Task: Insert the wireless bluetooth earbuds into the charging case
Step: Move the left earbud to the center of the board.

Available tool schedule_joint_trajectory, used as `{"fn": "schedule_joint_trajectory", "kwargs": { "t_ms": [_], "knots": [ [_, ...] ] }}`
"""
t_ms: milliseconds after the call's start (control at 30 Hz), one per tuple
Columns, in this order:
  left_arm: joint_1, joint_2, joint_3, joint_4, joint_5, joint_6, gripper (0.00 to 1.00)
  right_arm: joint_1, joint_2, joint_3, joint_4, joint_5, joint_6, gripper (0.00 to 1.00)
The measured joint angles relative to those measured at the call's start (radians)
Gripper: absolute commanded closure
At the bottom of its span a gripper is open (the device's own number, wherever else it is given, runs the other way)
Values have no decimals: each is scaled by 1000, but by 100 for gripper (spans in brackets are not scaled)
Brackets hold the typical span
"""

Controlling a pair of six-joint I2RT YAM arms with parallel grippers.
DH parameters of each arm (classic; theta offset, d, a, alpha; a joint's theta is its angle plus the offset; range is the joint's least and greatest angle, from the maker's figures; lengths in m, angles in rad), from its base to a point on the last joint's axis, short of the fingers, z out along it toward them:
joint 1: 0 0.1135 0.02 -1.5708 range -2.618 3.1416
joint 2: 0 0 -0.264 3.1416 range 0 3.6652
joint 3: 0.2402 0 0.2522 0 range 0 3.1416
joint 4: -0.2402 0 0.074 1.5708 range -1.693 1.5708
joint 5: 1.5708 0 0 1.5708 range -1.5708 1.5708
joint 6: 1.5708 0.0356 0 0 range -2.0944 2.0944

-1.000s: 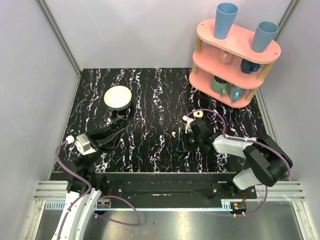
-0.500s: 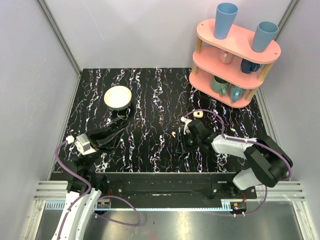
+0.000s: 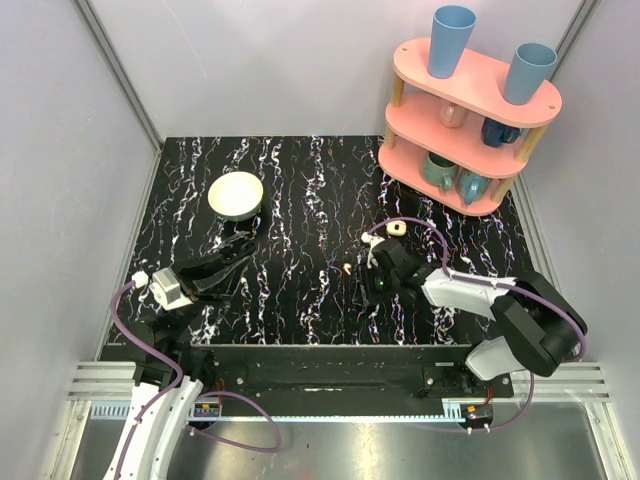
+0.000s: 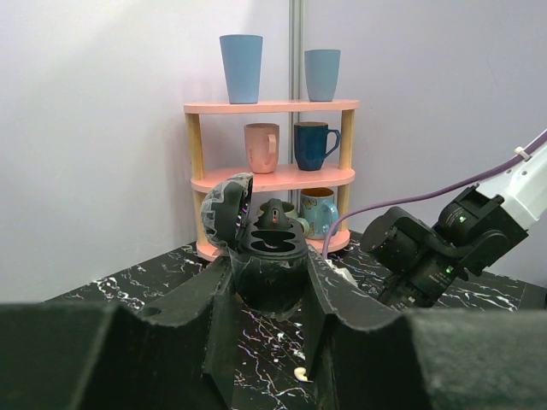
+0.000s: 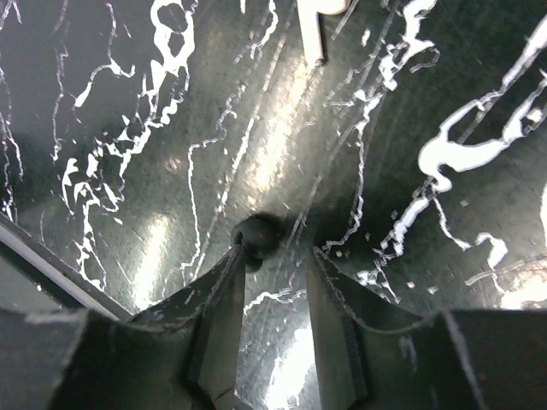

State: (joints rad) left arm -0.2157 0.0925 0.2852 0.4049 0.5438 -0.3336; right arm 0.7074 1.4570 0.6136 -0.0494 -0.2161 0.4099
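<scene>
The charging case (image 4: pixel 269 248) is not cream: in the left wrist view it is a black rounded box with its lid up and two empty moulded sockets. My left gripper (image 4: pixel 270 272) is shut on it; the gripper also shows at the table's left in the top view (image 3: pixel 238 247). My right gripper (image 5: pixel 278 249) is open, low over the tabletop, near the middle in the top view (image 3: pixel 366 288). A small black ball-like piece (image 5: pixel 255 234), perhaps an earbud, touches its left fingertip. A tiny cream curved piece (image 3: pixel 346 268) lies just left of it and also shows in the left wrist view (image 4: pixel 299 373).
A cream bowl (image 3: pixel 236 194) sits at the back left. A small cream rounded-square piece with a darker centre (image 3: pixel 397 229) lies behind the right wrist. A pink shelf (image 3: pixel 470 110) with cups and mugs stands at the back right. A white stem-like piece (image 5: pixel 313 30) lies ahead of the right gripper.
My right gripper has shifted a little to the left and lower over the table. The left arm and the case have not moved.
</scene>
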Motion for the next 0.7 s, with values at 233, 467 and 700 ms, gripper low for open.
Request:
{"fn": "schedule_joint_trajectory", "kwargs": {
  "t_ms": [233, 467, 700],
  "knots": [
    [0, -2, 0, 0, 0, 0, 94, 0, -96, -6, -62, 76, 27, 55],
    [0, -2, 0, 0, 0, 0, 95, 1, -154, -14, -80, 108, 58, 57],
    [0, -2, 0, 0, 0, 0, 95, 79, -137, -11, -160, 225, 94, 57]
  ]
}}
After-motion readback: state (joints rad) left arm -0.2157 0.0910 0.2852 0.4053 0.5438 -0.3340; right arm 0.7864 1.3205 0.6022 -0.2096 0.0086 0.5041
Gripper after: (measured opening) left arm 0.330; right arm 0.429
